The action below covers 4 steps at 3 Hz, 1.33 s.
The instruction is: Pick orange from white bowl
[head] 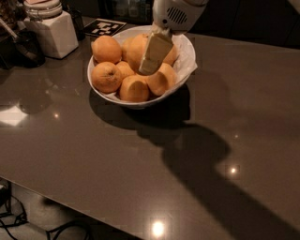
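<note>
The white bowl [140,104] with its crumpled white paper lining [188,56] stands at the back middle of the dark table and holds several oranges. My gripper [150,65] reaches down from the top of the view into the middle of the pile. Its cream tip lies against a smooth orange [132,49] at the back and just above the front oranges [161,80]. An orange with a dark stem dimple [107,77] sits at the bowl's left. The gripper's white body [176,14] hides part of the back of the bowl.
A white square-based jar [52,33] stands at the back left, with a dark object [24,47] beside it. A black-and-white marker tag [105,26] lies behind the bowl. The glossy grey tabletop [140,168] runs to a front edge at the lower left.
</note>
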Available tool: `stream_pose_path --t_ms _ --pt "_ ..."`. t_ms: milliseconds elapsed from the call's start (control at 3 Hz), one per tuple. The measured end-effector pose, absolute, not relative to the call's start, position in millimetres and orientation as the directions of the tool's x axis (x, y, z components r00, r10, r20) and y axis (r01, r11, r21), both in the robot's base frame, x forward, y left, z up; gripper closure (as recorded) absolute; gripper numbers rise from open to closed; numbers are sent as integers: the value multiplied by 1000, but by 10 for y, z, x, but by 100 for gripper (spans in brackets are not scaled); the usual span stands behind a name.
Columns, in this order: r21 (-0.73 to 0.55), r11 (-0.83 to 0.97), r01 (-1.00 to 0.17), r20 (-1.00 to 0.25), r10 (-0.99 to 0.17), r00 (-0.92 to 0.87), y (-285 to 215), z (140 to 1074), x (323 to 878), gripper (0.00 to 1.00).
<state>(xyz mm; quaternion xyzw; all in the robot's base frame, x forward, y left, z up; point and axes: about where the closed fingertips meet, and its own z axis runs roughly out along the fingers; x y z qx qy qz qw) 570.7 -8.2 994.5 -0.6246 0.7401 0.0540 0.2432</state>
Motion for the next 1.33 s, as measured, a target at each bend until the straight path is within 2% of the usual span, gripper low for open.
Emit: stream_pose_path --t_ms 1333 --pt "-170 256 -952 -435 -886 -160 -82 9973 4923 100"
